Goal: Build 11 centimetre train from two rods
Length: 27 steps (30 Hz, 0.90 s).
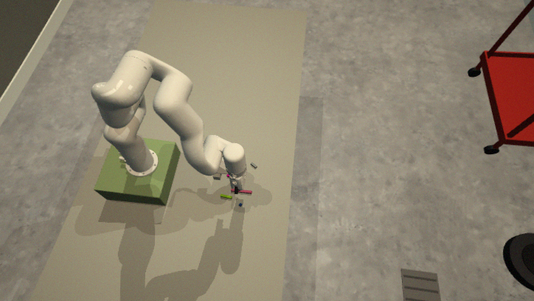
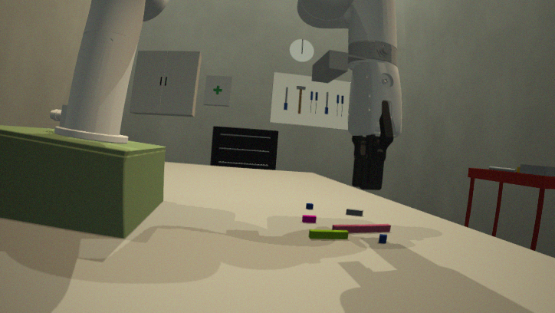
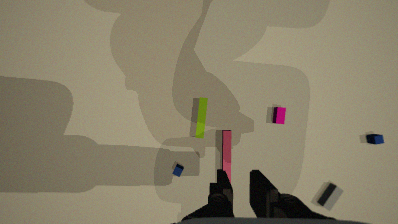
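Observation:
A long pink rod (image 1: pixel 244 192) (image 2: pixel 361 228) (image 3: pixel 226 152) lies flat on the mat. A short magenta rod (image 2: pixel 309 219) (image 3: pixel 280 115) lies apart from it, and a lime rod (image 1: pixel 226 196) (image 2: pixel 328 234) (image 3: pixel 201 117) lies close by the pink rod's end. My gripper (image 1: pixel 236 189) (image 2: pixel 366 186) (image 3: pixel 236 185) hangs well above the near end of the pink rod. Its fingers stand narrowed, with a small gap and nothing between them.
A grey rod (image 1: pixel 254 165) (image 2: pixel 354 212) (image 3: pixel 327 194) and two blue cubes (image 2: pixel 382 238) (image 3: pixel 177 170) (image 2: pixel 309 205) (image 3: pixel 374 138) lie scattered around. The arm's green base block (image 1: pixel 111 183) (image 2: pixel 77 182) stands to the left. A red cart (image 1: pixel 512 93) stands off the mat.

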Each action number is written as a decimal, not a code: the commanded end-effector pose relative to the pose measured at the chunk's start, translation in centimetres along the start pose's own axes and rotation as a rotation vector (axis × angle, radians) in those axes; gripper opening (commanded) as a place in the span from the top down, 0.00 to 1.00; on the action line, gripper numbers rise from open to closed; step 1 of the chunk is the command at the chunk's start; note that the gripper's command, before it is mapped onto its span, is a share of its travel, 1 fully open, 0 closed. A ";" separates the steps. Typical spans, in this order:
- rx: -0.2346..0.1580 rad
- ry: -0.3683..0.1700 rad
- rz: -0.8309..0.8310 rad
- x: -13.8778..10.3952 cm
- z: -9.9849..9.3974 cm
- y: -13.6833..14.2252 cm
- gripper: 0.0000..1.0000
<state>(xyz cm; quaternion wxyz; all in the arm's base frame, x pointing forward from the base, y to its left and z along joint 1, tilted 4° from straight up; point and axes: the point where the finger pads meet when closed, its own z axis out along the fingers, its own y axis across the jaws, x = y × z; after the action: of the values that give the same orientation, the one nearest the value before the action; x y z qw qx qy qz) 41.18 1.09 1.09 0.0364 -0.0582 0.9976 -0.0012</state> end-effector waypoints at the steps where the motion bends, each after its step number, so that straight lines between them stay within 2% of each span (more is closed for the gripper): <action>1: 0.000 -0.004 0.000 -0.1 0.2 0.0 0.76; 27: 0.000 -0.004 0.000 -0.2 3.6 0.0 0.76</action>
<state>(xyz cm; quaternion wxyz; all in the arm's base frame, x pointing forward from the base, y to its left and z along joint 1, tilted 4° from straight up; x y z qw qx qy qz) 41.40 1.14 -2.03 0.0366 -0.0581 0.9976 -0.0011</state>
